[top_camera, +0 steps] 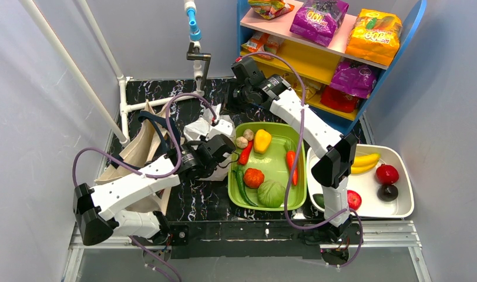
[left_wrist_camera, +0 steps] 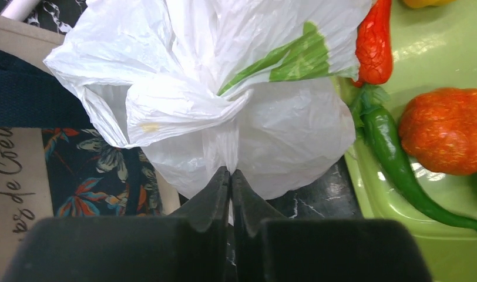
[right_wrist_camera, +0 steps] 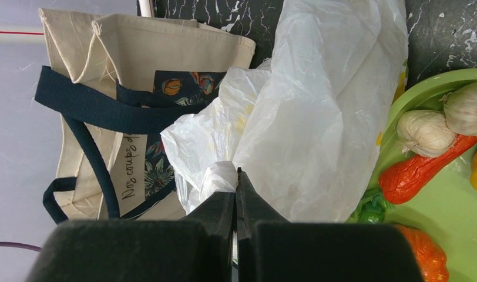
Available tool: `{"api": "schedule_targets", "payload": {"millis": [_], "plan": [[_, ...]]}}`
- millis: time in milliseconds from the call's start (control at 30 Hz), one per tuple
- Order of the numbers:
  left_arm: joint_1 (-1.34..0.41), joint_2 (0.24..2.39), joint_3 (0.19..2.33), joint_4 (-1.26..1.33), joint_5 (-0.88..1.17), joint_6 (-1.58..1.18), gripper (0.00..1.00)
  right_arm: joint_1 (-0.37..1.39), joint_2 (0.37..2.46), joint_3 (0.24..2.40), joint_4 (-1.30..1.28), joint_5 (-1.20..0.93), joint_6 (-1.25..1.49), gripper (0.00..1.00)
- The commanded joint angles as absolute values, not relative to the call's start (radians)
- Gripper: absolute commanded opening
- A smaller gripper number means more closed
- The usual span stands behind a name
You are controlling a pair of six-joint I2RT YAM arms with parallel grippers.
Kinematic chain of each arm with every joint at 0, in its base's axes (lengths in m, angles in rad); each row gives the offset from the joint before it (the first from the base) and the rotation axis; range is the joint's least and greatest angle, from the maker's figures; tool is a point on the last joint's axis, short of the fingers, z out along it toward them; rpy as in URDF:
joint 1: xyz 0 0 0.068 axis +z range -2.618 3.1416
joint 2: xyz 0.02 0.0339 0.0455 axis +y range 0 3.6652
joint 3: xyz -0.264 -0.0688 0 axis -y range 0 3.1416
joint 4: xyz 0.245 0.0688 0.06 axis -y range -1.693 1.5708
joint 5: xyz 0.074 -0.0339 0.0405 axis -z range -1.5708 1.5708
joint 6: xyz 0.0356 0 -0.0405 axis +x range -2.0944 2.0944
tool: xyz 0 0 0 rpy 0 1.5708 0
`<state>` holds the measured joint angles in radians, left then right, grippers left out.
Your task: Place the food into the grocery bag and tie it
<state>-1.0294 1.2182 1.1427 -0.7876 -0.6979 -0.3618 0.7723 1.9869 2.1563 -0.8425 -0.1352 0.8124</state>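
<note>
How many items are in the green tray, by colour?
White garlic: 2
Yellow pepper: 1
Red-orange veg: 3
Green veg: 2
Total: 8

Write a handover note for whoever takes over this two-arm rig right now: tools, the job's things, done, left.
Left tool: shut on the thin white translucent plastic grocery bag.
Right tool: shut on a fold of the same bag.
It lies bunched between the beige canvas tote and the green tray.
Yellow banana in the white tray; shiny purple snack packet and orange-yellow snack packet on the pink shelf.
Done: both grips; bag contents hidden.
Left: tie the bag; no knot shows.
</note>
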Motion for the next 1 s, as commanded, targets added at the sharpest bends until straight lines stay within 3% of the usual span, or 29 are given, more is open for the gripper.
{"api": "schedule_targets", "payload": {"millis": [0, 233, 600, 967], "plan": [[-1.001, 1.241, 1.152, -0.761, -0.691, -0.296, 0.00, 0.760, 1.984, 2.191, -0.846, -0.166, 0.823, 0.01], [-0.999, 1.185, 1.163, -0.791, -0.531, -0.306, 0.00, 0.726, 1.984, 2.192, -0.848, -0.167, 0.842, 0.01], [-1.000, 0.898, 1.048, -0.948, -0.339, -0.464, 0.00, 0.649, 2.011, 2.210, -0.823, -0.150, 0.904, 0.01], [-1.001, 0.686, 1.020, -1.108, -0.255, -0.555, 0.00, 0.568, 2.063, 2.232, -0.783, -0.118, 0.967, 0.01]]}}
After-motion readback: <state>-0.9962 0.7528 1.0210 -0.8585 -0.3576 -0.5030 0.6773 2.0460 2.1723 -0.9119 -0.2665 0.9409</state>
